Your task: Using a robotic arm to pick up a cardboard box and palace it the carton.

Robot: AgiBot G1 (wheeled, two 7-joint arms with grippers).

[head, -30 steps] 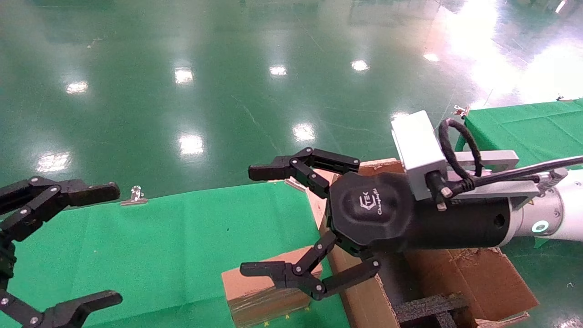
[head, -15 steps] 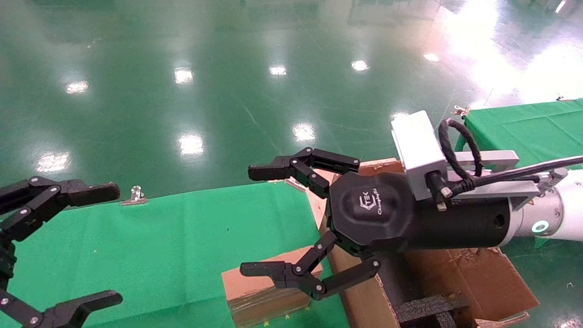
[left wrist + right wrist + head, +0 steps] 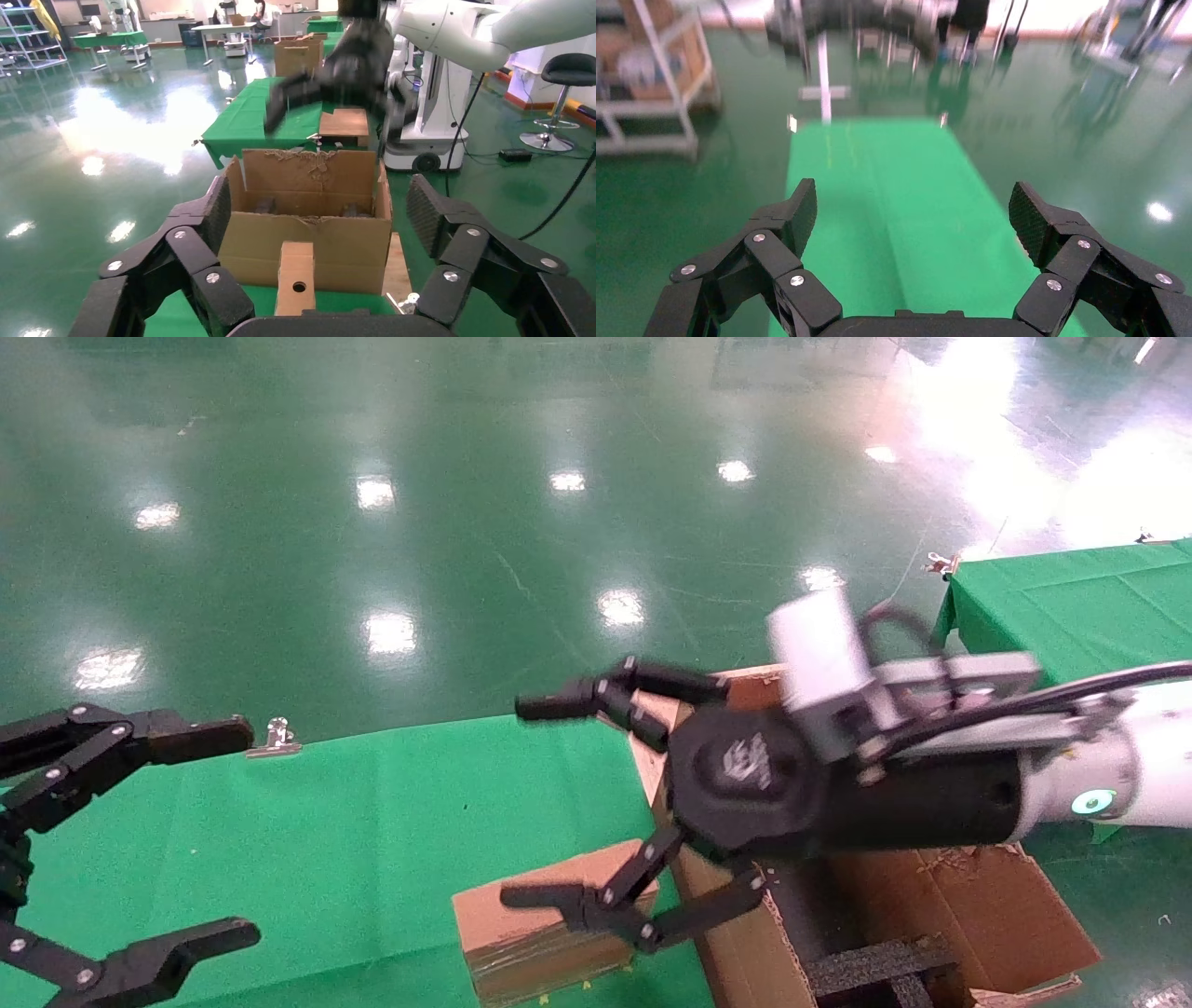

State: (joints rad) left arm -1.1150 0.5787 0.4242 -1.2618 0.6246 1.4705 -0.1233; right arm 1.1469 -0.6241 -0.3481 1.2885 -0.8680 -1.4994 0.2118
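**Right arm above the table, small box on the cloth**

The robotic arm (image 3: 1071, 794) reaches in from the right, its right gripper (image 3: 535, 803) with jaws spread wide in the air above the green tablecloth (image 3: 326, 840). The cardboard box (image 3: 521, 933) lies on the cloth under the lower finger, just beside the carton (image 3: 968, 905), which stands open with black foam blocks (image 3: 875, 971) inside. The left gripper (image 3: 233, 836) hangs at the table's left end, jaws also wide apart, holding nothing.
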